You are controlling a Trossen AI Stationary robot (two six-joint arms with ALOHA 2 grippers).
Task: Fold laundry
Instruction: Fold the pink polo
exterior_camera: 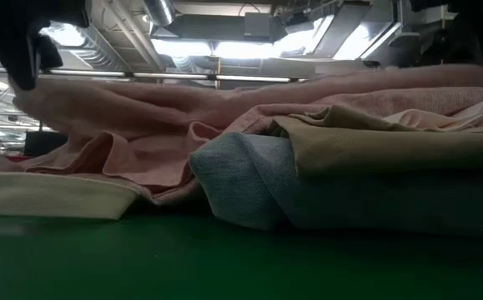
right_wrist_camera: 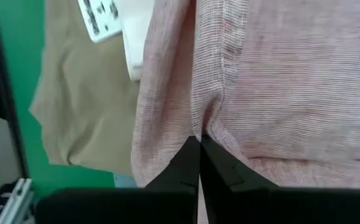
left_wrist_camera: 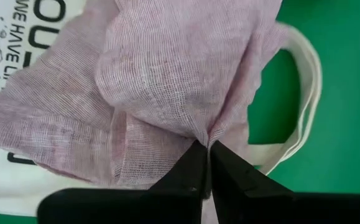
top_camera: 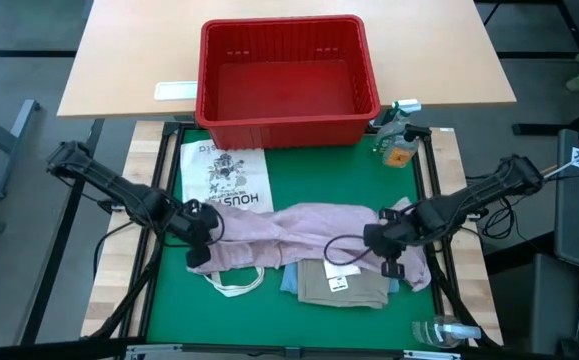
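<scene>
The green surface (top_camera: 299,175) is framed by dark rails, and the laundry lies bunched across its near half, leaving a bare green strip between the clothes and the red basket (top_camera: 287,82) that sits at the far edge, partly on the wooden table beyond. The pink shirt (top_camera: 299,228) stretches as a long rumpled band running left to right, its long axis parallel to the near rail, its two ends pulled out toward the arms. The left end effector (left_wrist_camera: 206,146) sits at the shirt's left end near the left rail, fingers pinched together on a gathered fold of the pink cloth. The right end effector (right_wrist_camera: 198,140) is at the shirt's right end close to the right rail, fingers likewise clamped on a fold beside a stitched seam. Under the shirt's left part lies a white printed tote bag (top_camera: 224,178), its handle loop (top_camera: 237,283) sticking out toward the near edge. Under the middle, toward the near rail, rests the folded tan cloth (top_camera: 344,284) with a paper tag, stacked on the light blue jeans (exterior_camera: 245,179), whose folded edge shows just left of it. A small bottle (top_camera: 397,148) stands at the far right corner, beside the basket.
</scene>
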